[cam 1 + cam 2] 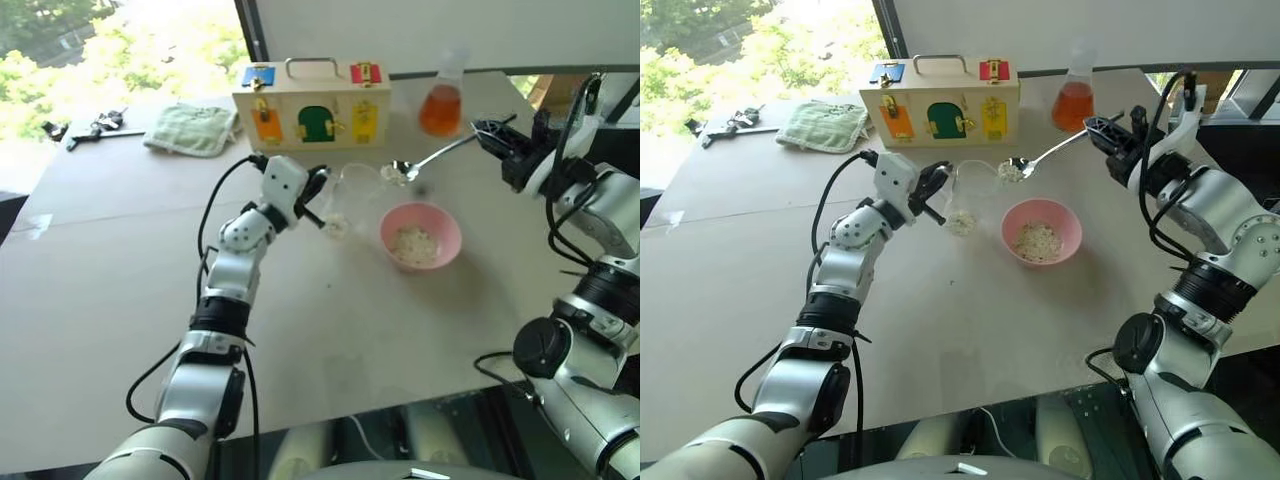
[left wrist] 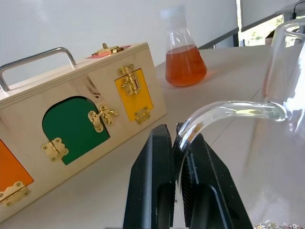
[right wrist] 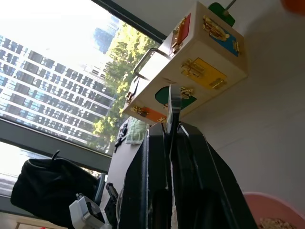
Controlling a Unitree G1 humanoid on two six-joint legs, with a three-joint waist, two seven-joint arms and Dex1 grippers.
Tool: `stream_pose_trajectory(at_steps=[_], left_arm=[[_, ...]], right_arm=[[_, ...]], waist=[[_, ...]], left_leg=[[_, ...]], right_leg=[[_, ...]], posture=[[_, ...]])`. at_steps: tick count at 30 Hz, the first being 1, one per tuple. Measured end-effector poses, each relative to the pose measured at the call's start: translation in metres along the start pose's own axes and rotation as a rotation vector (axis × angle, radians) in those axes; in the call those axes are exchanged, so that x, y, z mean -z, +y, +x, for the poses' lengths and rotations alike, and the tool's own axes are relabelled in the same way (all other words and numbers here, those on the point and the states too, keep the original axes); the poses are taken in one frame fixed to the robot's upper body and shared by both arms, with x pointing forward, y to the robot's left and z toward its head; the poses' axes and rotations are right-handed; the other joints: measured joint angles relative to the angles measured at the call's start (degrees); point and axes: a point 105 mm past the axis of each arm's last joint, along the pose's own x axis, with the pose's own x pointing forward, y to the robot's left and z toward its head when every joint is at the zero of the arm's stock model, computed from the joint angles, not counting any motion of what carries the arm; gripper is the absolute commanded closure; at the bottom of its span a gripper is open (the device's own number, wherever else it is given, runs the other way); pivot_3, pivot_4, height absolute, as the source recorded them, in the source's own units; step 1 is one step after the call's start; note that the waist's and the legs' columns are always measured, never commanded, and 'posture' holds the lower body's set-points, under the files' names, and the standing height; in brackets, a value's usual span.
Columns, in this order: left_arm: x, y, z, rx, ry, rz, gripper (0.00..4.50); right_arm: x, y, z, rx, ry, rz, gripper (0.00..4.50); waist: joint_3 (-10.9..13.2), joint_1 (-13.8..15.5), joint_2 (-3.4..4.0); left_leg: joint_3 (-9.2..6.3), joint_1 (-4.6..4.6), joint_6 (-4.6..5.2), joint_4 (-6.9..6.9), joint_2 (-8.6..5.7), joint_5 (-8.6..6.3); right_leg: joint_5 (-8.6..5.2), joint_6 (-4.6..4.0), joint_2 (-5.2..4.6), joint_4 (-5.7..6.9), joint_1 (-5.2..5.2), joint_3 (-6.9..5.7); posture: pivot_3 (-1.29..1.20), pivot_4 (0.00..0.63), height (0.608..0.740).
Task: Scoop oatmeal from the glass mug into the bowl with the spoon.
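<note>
Oatmeal (image 1: pixel 1011 172) fills the bowl of the spoon (image 1: pixel 1045 156), raised above the counter (image 1: pixel 970 330) between the glass mug (image 1: pixel 968 195) and the flask (image 1: pixel 1073 100). The right gripper (image 1: pixel 1102 128) is clenched on its handle. The left gripper (image 2: pixel 174 143) pinches the mug's handle. The pink bowl (image 1: pixel 1041 231), mid-counter, holds oatmeal.
</note>
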Motion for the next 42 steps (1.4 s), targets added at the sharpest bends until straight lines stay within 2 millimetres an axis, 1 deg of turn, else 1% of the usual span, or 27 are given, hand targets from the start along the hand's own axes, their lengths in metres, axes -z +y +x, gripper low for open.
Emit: stream_pose_trajectory(at_steps=[6, 9, 14, 15, 16, 19, 20, 22, 23, 25, 26, 27, 28, 31, 36, 39, 42], left_arm=[[0.001, 0.008, 0.000, -0.012, 0.007, 0.012, 4.49], [0.003, 0.010, -0.001, -0.018, 0.009, 0.012, 4.49], [0.005, 0.010, 0.000, -0.018, 0.011, 0.008, 4.49], [0.004, 0.010, 0.000, -0.019, 0.009, 0.009, 4.49], [0.004, 0.010, 0.000, -0.020, 0.009, 0.010, 4.49], [0.004, 0.010, 0.000, -0.021, 0.009, 0.010, 4.49], [0.004, 0.010, 0.000, -0.021, 0.009, 0.011, 4.49], [0.004, 0.011, 0.000, -0.022, 0.009, 0.011, 4.49], [0.004, 0.011, 0.000, -0.024, 0.009, 0.011, 4.49], [0.004, 0.011, 0.000, -0.029, 0.009, 0.011, 4.49], [0.004, 0.011, 0.000, -0.031, 0.008, 0.011, 4.49], [0.004, 0.011, 0.000, -0.031, 0.008, 0.010, 4.49], [0.004, 0.011, 0.000, -0.033, 0.008, 0.009, 4.49], [0.004, 0.011, 0.000, -0.037, 0.006, 0.006, 4.49], [0.004, 0.010, 0.001, -0.039, 0.003, 0.005, 4.49], [0.004, 0.010, 0.001, -0.039, 0.001, 0.002, 4.49], [0.003, 0.009, 0.002, -0.042, -0.002, -0.001, 4.49]], right_arm=[[0.000, -0.020, -0.020, 0.097, -0.021, 0.001, 4.50], [0.004, -0.025, -0.021, 0.133, -0.012, -0.022, 4.50], [0.014, -0.024, -0.016, 0.169, 0.050, -0.205, 4.50], [0.016, -0.029, -0.016, 0.210, 0.078, -0.322, 4.50], [0.016, -0.030, -0.016, 0.215, 0.081, -0.341, 4.50], [0.017, -0.028, -0.013, 0.216, 0.102, -0.485, 4.50], [0.018, -0.025, -0.011, 0.211, 0.125, -0.607, 4.50], [0.016, -0.015, -0.010, 0.186, 0.134, -0.741, 4.50], [0.015, -0.006, -0.008, 0.152, 0.139, -0.848, 4.50], [0.020, 0.018, -0.005, 0.048, 0.155, -1.042, 4.50], [0.023, 0.028, -0.004, 0.002, 0.162, -1.113, 4.50], [0.025, 0.033, -0.004, -0.025, 0.167, -1.150, 4.50], [0.031, 0.042, -0.004, -0.082, 0.185, -1.214, 4.50], [0.044, 0.051, -0.005, -0.172, 0.233, -1.301, 4.50], [0.055, 0.056, -0.009, -0.257, 0.301, -1.416, 4.50], [0.060, 0.059, -0.011, -0.298, 0.316, -1.431, 4.50], [0.058, 0.053, -0.008, -0.277, 0.295, -1.349, 4.50]], waist=[[0.00, -0.02, 0.00], [0.00, -0.11, 0.00], [0.01, 0.13, -0.01], [0.01, 0.18, -0.02], [0.01, 0.26, -0.03], [0.03, 0.38, -0.04], [0.03, 0.38, -0.04], [0.04, 0.37, -0.05], [0.04, 0.37, -0.05], [0.05, 0.32, -0.06], [0.05, 0.34, -0.06], [0.05, 0.38, -0.07], [0.07, 0.47, -0.10], [0.08, 0.89, -0.13], [0.09, 1.73, -0.13], [0.09, 1.89, -0.14], [0.10, 1.92, -0.17]], left_leg=[[0.06, 0.00, 0.02, 0.00, 0.03, 0.00], [0.16, 0.03, 0.03, 0.00, 0.09, -0.01], [0.16, 0.02, 0.04, 0.01, 0.13, -0.02], [0.16, 0.01, 0.05, 0.01, 0.13, -0.02], [0.16, 0.01, 0.06, 0.01, 0.13, -0.03], [0.16, 0.01, 0.06, 0.01, 0.13, -0.03], [0.17, 0.00, 0.06, 0.01, 0.13, -0.03], [0.15, 0.00, 0.05, 0.00, 0.15, -0.03], [0.15, 0.00, 0.05, 0.00, 0.14, -0.03], [0.13, 0.00, 0.05, 0.00, 0.18, -0.03], [0.12, 0.00, 0.04, 0.00, 0.18, -0.03], [0.11, 0.00, 0.04, 0.00, 0.19, -0.03], [0.08, -0.01, 0.04, 0.00, 0.19, -0.03], [0.06, -0.03, 0.04, 0.01, 0.18, -0.03], [-0.04, -0.14, 0.04, -0.02, 0.18, -0.03], [-0.14, -0.23, 0.04, 0.00, 0.17, -0.03], [-0.17, -0.26, 0.04, 0.04, 0.13, -0.03]], right_leg=[[0.00, 0.00, 0.01, 0.01, 0.02, 0.04], [0.00, 0.01, 0.06, 0.02, 0.02, 0.14], [0.00, 0.01, 0.08, 0.02, 0.02, 0.10], [0.00, 0.01, 0.08, 0.00, 0.02, 0.10], [0.00, 0.01, 0.08, -0.02, 0.02, 0.08], [0.00, 0.01, 0.08, -0.03, 0.02, 0.08], [0.00, 0.01, 0.08, -0.03, -0.01, 0.10], [0.00, 0.01, 0.09, -0.07, 0.00, 0.06], [0.00, 0.01, 0.09, -0.07, -0.01, 0.07], [0.00, 0.01, 0.11, -0.11, 0.00, 0.03], [0.00, 0.01, 0.12, -0.14, 0.00, 0.02], [0.00, 0.01, 0.11, -0.15, 0.01, 0.01], [0.00, 0.02, 0.11, -0.19, 0.03, -0.03], [0.04, 0.07, 0.09, -0.32, 0.05, -0.03], [0.05, 0.09, 0.09, -0.51, 0.04, -0.12], [0.05, 0.09, 0.08, -0.58, 0.03, -0.22], [0.06, 0.09, 0.04, -0.56, 0.02, -0.23]], posture=[[0.00, 0.150, 0.740], [0.00, 0.150, 0.740], [0.00, 0.150, 0.740], [0.00, 0.150, 0.740], [0.00, 0.150, 0.740], [0.00, 0.150, 0.740], [0.00, 0.150, 0.740], [0.00, 0.150, 0.740], [0.00, 0.150, 0.740], [0.00, 0.150, 0.740], [0.00, 0.150, 0.740], [0.00, 0.150, 0.740], [0.00, 0.150, 0.740], [0.00, 0.150, 0.740], [0.00, 0.150, 0.740], [0.00, 0.150, 0.740], [0.00, 0.150, 0.740]])
